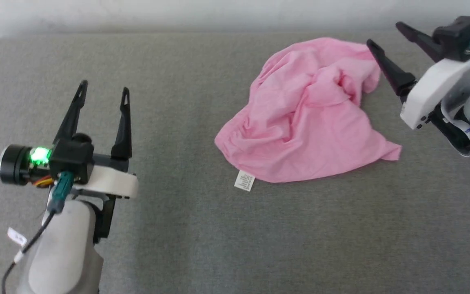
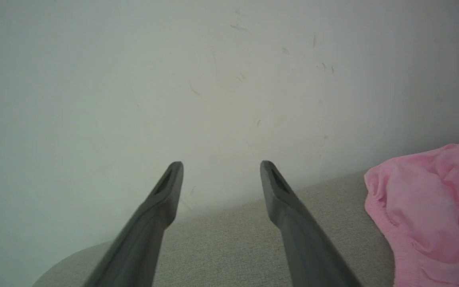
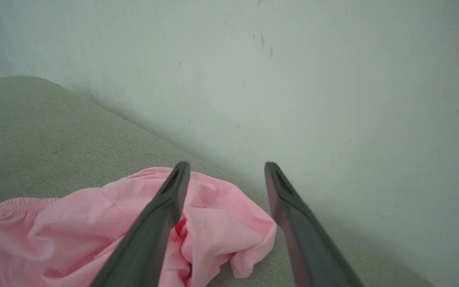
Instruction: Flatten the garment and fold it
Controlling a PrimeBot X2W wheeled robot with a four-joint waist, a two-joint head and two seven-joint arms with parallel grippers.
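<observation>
The garment (image 1: pixel 306 114) is a crumpled light-pink cloth lying in a heap on the grey surface, right of centre, with a small white care label (image 1: pixel 244 180) at its near-left edge. My right gripper (image 1: pixel 384 33) hovers open at the garment's far-right corner, fingers spread and holding nothing. In the right wrist view the garment (image 3: pixel 106 231) lies under and left of the right gripper (image 3: pixel 225 169). My left gripper (image 1: pixel 103 89) stands open well to the left, apart from the cloth. The left wrist view shows the left gripper (image 2: pixel 221 169) open and the garment's edge (image 2: pixel 432 211) at the right.
A grey fabric surface (image 1: pixel 186 228) spreads across the whole head view. A pale wall (image 1: pixel 178 14) runs along its far edge, close behind the garment and both grippers.
</observation>
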